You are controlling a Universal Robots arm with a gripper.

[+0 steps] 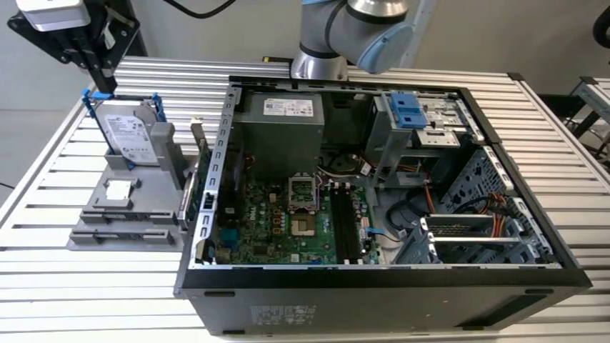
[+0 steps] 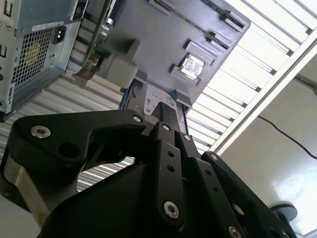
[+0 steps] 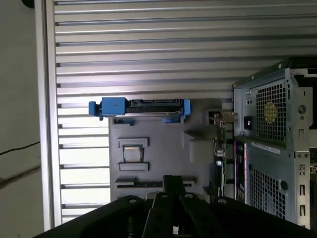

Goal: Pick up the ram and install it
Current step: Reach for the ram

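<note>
In the exterior view my gripper (image 1: 102,86) hangs at the far left, just above the blue-railed hard drive (image 1: 128,136) that stands in the grey holder (image 1: 110,239). Its fingers are together with nothing between them. In the first wrist view the gripper (image 3: 171,179) points down over a long, narrow dark strip (image 3: 133,184) seated in a slot of the holder; this looks like the ram seen edge-on. In the second wrist view the gripper (image 2: 166,113) points at the same holder (image 2: 163,44). The motherboard's long black memory slots (image 1: 347,225) lie inside the open computer case (image 1: 381,275).
A green card with a metal bracket (image 1: 198,168) stands upright between the holder and the case wall. A small square chip (image 1: 118,190) sits in the holder. The case holds a power supply (image 1: 281,125), a blue-latched drive cage (image 1: 410,114) and cables. The slatted table (image 1: 76,293) surrounds everything.
</note>
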